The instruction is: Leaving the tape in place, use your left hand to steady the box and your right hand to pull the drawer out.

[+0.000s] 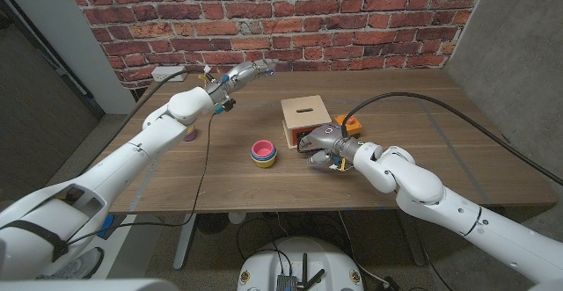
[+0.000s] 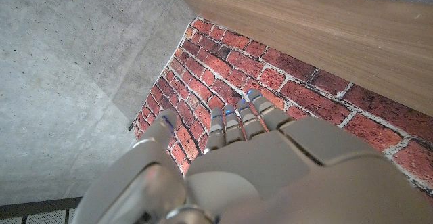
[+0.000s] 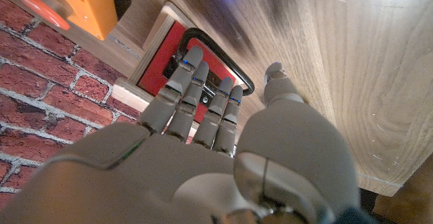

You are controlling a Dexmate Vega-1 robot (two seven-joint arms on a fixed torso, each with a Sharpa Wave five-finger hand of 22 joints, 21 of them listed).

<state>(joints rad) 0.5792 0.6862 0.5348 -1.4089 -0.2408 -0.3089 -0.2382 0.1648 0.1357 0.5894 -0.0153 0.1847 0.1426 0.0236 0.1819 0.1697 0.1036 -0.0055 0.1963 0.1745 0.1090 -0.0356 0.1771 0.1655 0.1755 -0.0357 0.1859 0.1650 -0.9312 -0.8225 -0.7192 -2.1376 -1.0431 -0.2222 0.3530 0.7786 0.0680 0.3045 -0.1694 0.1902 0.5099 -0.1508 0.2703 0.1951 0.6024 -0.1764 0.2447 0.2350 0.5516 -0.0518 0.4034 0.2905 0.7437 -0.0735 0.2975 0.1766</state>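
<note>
Box (image 1: 305, 118) sits mid-table, 12 o'clock of right hand (image 1: 322, 146) | right hand at drawer (image 3: 186, 61) front, fingers loosely spread, holding nothing | left hand (image 1: 244, 73) raised at 10 o'clock, empty, off box | advice: steady box first, then hook drawer and pull straight.

Even, moderately bright indoor light; all three views are sharply rendered.

The table (image 1: 264, 177) is lit softly from above, and only faint shadows are cast beside the box (image 1: 304, 118). A dim bluish glare spot is seen on the wood in the right wrist view, perhaps a reflected lamp. The near hand surfaces are slightly blurred in both wrist views, and edge lines are bent.
</note>
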